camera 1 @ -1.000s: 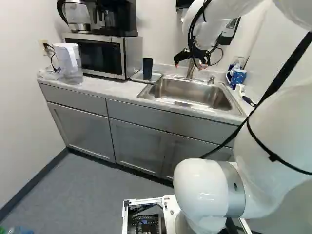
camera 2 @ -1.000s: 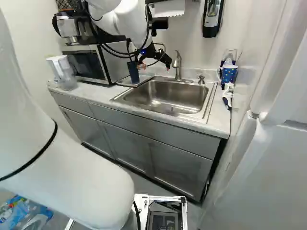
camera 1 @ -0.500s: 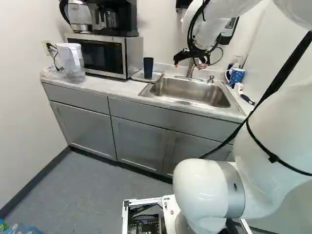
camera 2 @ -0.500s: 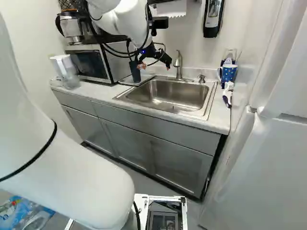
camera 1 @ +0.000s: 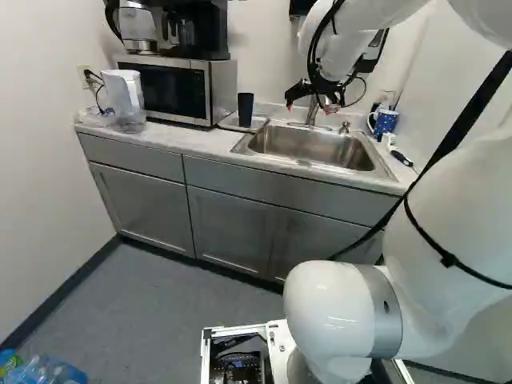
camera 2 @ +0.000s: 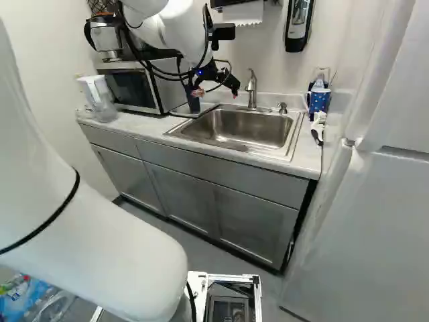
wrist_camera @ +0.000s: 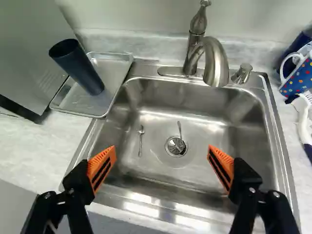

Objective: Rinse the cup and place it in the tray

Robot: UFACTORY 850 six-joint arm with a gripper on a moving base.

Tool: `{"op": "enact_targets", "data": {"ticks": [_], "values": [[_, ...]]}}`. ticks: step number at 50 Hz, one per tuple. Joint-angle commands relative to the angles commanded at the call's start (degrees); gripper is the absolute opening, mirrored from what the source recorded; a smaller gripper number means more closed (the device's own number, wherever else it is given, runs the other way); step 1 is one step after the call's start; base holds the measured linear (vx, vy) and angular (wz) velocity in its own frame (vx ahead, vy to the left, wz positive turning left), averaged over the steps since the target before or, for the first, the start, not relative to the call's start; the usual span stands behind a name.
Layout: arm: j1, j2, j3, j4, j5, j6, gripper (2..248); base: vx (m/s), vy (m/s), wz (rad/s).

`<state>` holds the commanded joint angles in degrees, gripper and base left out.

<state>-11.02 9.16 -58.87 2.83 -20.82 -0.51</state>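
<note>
My gripper hangs over the sink in the left base view. From the wrist, the gripper stands wide open, nothing between its orange-padded fingers, the sink basin below. A tall dark blue cup stands upright in a shallow metal tray, on the counter beside the sink, off to one side of the gripper. The curved metal faucet rises behind the basin. A blue dotted mug stands on the sink's other side.
A fork and a spoon lie in the basin, the spoon at the drain. A brush lies by the mug. The microwave flanks the tray; a water pitcher stands beyond it. A soap dispenser hangs on the wall.
The base has moved slightly: the counter and everything on it have shifted, mostly rightward at the left of both base views. The arm holds its pose and the gripper stays open.
</note>
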Motion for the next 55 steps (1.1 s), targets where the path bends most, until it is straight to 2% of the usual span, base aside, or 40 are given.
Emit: {"op": "enact_targets", "data": {"ticks": [55], "values": [[0.0, 0.0, 0.0, 0.0, 0.0, 0.0, 247, -0.093, 0.029, -0.002]]}}
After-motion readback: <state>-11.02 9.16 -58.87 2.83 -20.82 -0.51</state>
